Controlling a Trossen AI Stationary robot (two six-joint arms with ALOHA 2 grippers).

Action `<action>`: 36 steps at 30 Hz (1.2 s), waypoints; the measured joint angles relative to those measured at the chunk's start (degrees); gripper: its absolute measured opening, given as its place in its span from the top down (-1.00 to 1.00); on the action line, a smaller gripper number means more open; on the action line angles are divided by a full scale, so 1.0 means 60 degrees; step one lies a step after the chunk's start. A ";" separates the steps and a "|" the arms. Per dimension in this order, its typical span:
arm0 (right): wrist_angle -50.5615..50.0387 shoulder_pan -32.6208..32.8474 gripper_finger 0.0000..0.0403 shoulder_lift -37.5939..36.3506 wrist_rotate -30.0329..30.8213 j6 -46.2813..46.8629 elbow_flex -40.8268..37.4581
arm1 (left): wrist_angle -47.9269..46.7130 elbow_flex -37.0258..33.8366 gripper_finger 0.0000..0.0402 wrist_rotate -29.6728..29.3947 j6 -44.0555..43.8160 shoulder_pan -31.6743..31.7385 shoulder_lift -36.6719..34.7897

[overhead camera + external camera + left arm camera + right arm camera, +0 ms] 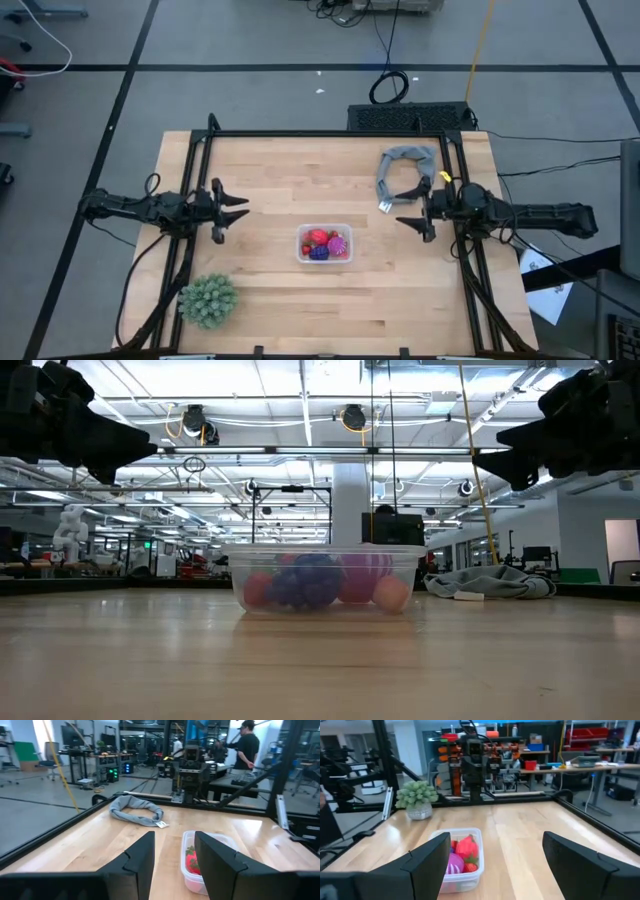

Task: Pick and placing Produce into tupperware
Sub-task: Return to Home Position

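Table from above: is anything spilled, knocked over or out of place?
Nothing stands out. The produce sits inside the upright tupperware at mid-table, none on the table. The grey cloth lies crumpled beside the open right gripper, the green potted plant on the open left gripper's side, both clear of the tupperware.

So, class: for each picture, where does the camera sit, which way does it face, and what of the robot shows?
High view: above, looking straight down; both arms, left gripper, right gripper, tupperware between.
Low view: table height, looking level across; grippers dark in top corners.
Left wrist view: on the left arm, facing the right arm; own open fingers low.
Right wrist view: on the right arm, facing the left arm; own open fingers.
Shared: both wrist views show the tupperware from opposite sides.
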 joint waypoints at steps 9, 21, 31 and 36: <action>0.0488 -0.0080 -0.53 -0.0012 -0.0010 -0.0421 -0.0007 | 0.0037 0.0000 0.29 -0.0485 0.0012 -0.0017 0.0000; 0.0615 -0.0185 -0.53 -0.1299 -0.0353 -0.0562 -0.0011 | 0.0227 -0.0018 0.29 -0.0606 0.0592 -0.0818 0.0000; 0.0124 -0.0186 -0.53 -0.2004 -0.0375 -0.0698 -0.0011 | 0.0949 -0.0022 0.29 -0.1330 0.1141 -0.1691 0.0000; 0.0038 -0.0186 -0.53 -0.2063 -0.0365 -0.0622 -0.0011 | 0.1109 -0.0019 0.29 -0.1502 0.1113 -0.1840 0.0000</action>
